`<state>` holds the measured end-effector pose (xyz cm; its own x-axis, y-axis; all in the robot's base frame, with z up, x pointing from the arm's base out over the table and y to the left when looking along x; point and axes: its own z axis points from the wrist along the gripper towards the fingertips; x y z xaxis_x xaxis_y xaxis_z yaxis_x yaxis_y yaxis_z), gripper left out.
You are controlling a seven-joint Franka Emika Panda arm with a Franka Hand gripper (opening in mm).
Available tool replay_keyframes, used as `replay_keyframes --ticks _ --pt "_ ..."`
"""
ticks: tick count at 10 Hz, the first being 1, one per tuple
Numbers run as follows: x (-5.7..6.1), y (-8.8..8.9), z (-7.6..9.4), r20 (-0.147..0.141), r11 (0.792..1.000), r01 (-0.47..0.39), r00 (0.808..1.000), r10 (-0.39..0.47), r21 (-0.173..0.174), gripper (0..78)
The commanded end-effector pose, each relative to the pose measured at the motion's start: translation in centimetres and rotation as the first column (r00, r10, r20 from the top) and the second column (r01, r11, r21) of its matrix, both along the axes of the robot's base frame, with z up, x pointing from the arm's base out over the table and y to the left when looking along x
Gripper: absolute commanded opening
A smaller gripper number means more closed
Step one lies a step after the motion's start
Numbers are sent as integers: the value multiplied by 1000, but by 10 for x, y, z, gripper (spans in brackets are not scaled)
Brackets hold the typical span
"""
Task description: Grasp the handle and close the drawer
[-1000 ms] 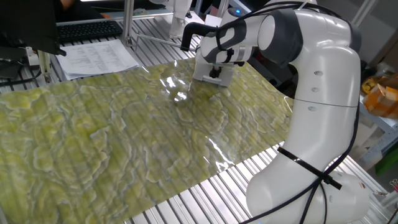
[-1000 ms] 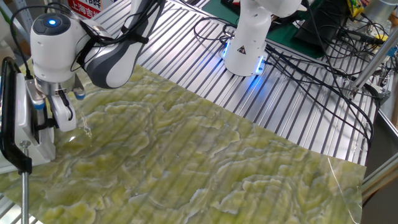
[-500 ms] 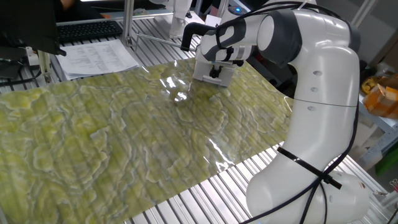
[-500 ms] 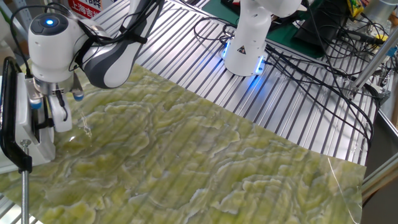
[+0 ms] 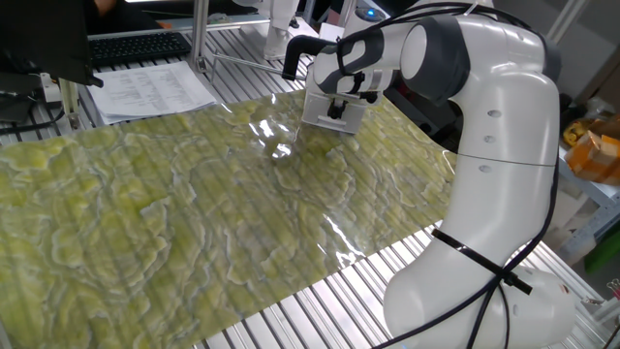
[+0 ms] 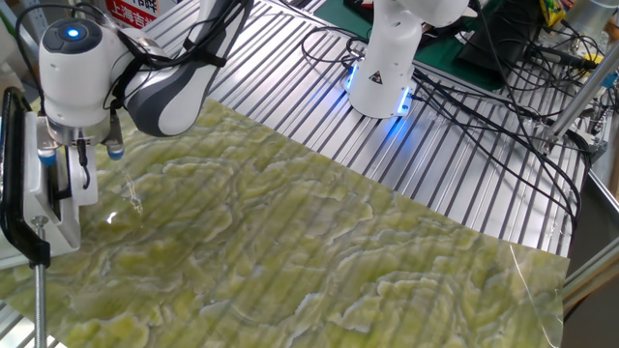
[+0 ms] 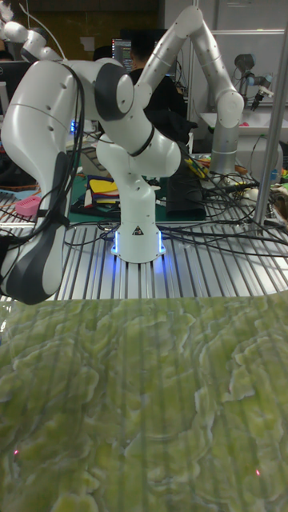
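The drawer [image 5: 312, 111] is a small white box at the far edge of the green patterned mat; in the other fixed view the drawer [image 6: 56, 224] stands at the far left. My gripper [image 5: 336, 111] presses against its white front with the fingers close together. The handle is hidden between the fingers. From the other side, the gripper [image 6: 74, 176] points down along the drawer's front, touching it. The tall fixed view shows only the arm's upper links, not the gripper or the drawer.
A green-yellow mat [image 5: 194, 213] covers the slatted metal table. Papers [image 5: 150, 89] and a keyboard [image 5: 136, 46] lie beyond it. A black frame on a pole [image 6: 14, 193] stands beside the drawer. A second robot's base [image 6: 382, 68] and cables [image 6: 484, 106] sit behind.
The gripper has moved a little toward the drawer's housing, away from the mat's middle, and the white front has gone with it.
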<state>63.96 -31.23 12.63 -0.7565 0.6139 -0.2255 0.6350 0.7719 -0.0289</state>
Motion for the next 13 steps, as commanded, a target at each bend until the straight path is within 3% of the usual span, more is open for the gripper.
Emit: replay_keyframes --ticks 1,6,10,13 --pt "2 -8 8 17 1000 8 1000 -8 -14 11" --pt "2 -8 8 38 998 35 999 -33 -45 11" --pt "2 -8 8 137 989 103 987 -88 -106 11" --pt "2 -8 8 177 983 139 977 -116 -122 11"
